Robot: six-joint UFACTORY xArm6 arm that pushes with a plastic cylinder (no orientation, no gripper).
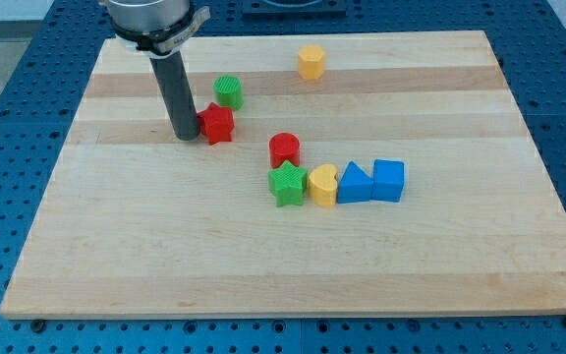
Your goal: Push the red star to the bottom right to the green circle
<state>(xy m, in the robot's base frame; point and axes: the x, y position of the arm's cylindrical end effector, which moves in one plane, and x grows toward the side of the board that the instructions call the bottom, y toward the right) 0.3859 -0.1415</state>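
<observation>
The red star (218, 123) lies in the upper left part of the wooden board (165, 246). The green circle (228, 91) stands just above and slightly right of it, close to it. My tip (187, 136) rests on the board right at the red star's left side, touching or nearly touching it. The dark rod rises from the tip toward the view's top.
A red cylinder (284, 149) stands right of and below the star. Below it runs a row: green star (287, 184), yellow heart-like block (322, 185), blue triangle (354, 183), blue cube (388, 180). A yellow hexagon (311, 61) sits near the top edge.
</observation>
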